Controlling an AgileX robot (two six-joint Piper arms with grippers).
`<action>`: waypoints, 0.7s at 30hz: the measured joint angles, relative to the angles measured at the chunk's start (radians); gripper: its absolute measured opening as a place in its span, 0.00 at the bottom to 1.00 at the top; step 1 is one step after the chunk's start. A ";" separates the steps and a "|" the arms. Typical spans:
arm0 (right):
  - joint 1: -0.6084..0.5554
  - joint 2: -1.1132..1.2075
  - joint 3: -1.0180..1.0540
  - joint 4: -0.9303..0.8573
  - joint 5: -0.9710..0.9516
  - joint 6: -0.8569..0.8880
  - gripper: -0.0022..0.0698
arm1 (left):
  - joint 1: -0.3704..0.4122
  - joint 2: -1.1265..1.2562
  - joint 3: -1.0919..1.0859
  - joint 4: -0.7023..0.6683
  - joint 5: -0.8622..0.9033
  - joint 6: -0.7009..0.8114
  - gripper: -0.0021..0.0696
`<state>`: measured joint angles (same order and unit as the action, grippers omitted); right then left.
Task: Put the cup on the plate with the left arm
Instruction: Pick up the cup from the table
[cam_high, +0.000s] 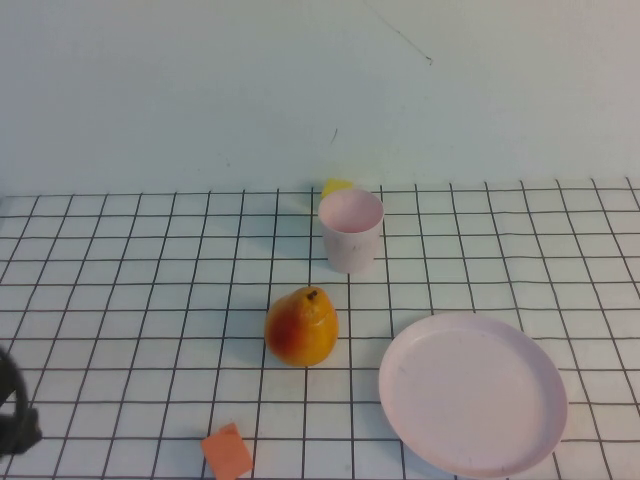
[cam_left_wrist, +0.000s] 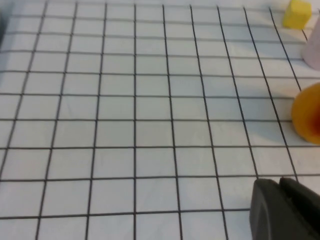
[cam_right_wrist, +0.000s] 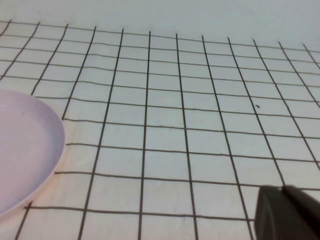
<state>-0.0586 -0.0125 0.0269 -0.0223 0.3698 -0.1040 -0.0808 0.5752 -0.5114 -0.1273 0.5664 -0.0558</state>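
High view: cup (cam_high: 351, 229) upright, apart from plate (cam_high: 473, 392); left gripper moving.

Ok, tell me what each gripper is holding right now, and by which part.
Nothing is held. The left gripper is shut on nothing, moving near-left over bare table. The right gripper holds nothing visible beside the plate. The cup stands untouched.

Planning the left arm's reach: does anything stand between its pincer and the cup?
Yes. The pear sits roughly between the shut left pincer, raised at the table's near-left, and the cup farther back. The right pincer is out of the way.
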 joint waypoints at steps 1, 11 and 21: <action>0.000 0.000 0.000 0.000 0.000 0.000 0.03 | -0.002 0.057 -0.044 -0.021 0.028 0.019 0.03; 0.000 0.000 0.000 0.000 0.000 0.000 0.03 | -0.004 0.560 -0.457 -0.253 0.201 0.235 0.18; 0.000 0.000 0.000 0.000 0.000 0.000 0.03 | -0.032 0.899 -0.789 -0.374 0.228 0.329 0.61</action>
<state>-0.0586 -0.0125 0.0269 -0.0223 0.3698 -0.1040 -0.1128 1.4738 -1.3000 -0.5013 0.7946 0.2734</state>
